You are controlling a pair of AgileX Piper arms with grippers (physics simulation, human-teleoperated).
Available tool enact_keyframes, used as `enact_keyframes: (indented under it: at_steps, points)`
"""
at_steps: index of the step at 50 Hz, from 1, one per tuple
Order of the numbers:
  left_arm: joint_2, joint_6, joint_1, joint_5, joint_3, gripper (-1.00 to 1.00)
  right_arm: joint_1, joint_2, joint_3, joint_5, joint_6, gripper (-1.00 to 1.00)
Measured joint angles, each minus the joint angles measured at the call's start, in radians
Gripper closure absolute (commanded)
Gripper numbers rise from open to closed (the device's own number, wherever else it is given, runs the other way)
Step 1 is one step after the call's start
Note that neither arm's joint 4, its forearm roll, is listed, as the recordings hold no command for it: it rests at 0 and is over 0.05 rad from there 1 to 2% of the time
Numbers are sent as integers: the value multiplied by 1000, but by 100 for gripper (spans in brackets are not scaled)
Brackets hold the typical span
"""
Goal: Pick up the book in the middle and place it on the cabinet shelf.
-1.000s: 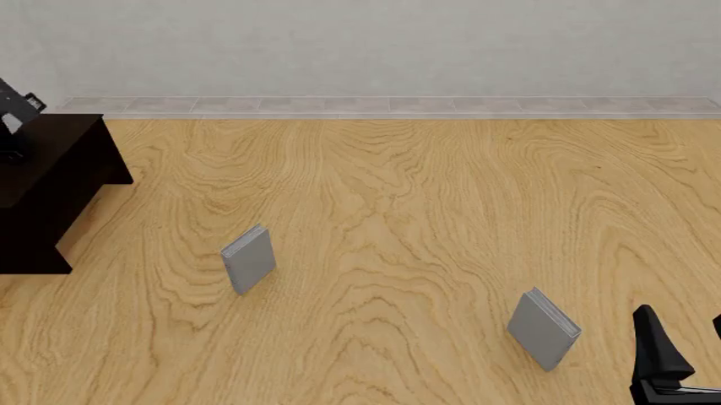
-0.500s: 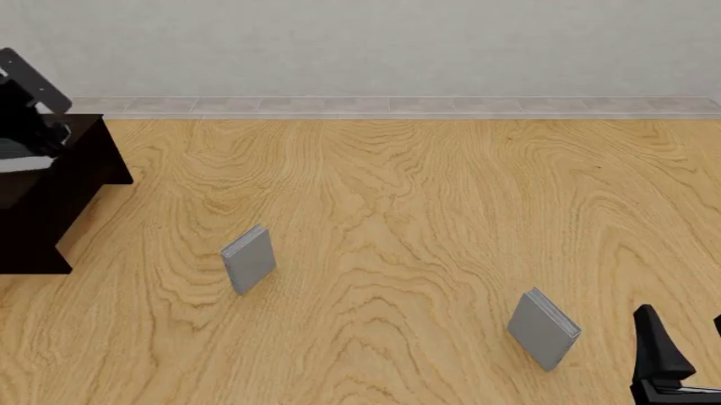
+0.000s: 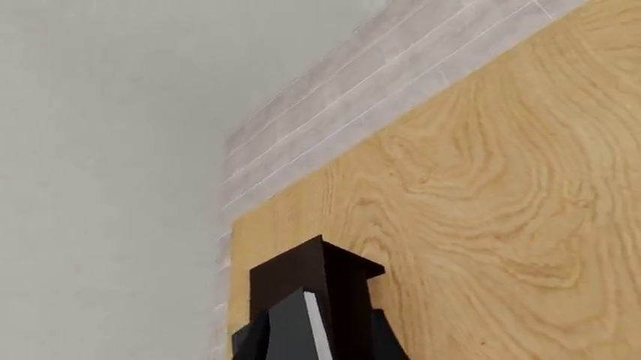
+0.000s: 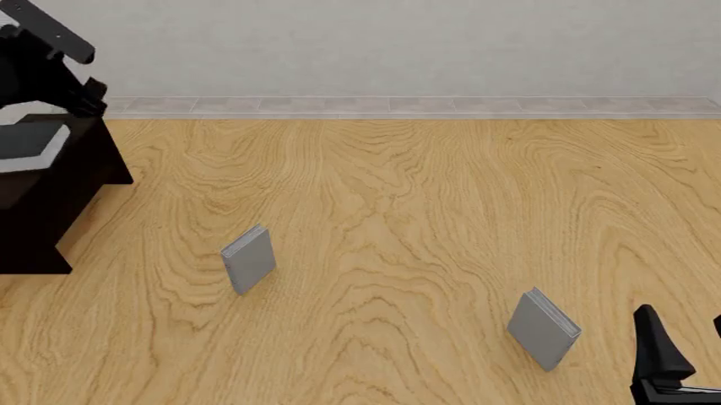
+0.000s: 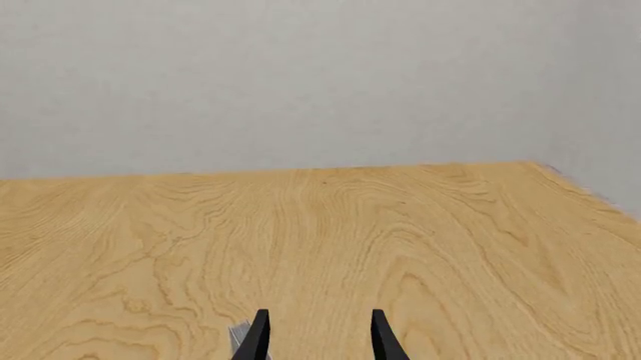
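The book (image 4: pixel 25 142) shows a grey-lit cover and a white page edge at the far left of the front view. It sits level over the flat top of the dark cabinet shelf (image 4: pixel 62 198); I cannot tell if it touches. My left gripper (image 4: pixel 62 110) is above and beyond its far edge, open. In the left wrist view the book (image 3: pixel 299 324) fills only part of the wide gap between the black fingers (image 3: pixel 386 341) of the left gripper (image 3: pixel 315 334). My right gripper (image 4: pixel 687 339) hangs low at the near right, open and holding nothing, as the right wrist view (image 5: pixel 318 322) also shows.
Two small grey books stand on the wooden surface, one left of centre (image 4: pixel 248 258), the other (image 4: pixel 543 329) just left of my right gripper. A pale wall with a tiled strip (image 4: pixel 394 105) closes the far side. The cabinet's near part runs off the left edge.
The left arm has risen and swung right into view over the cabinet. The book came with it, from out of sight to showing above the cabinet top. The right arm has not moved.
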Motion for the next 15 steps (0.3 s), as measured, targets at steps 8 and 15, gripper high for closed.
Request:
enact_keyframes:
  at_steps: [8,15]
  points:
    - [-129,-103,-47,-13,85,-100,0,0,0,0,0,-100]
    - [-276,-163,-90,-41,202,-100,1,0,0,-1,0,-100]
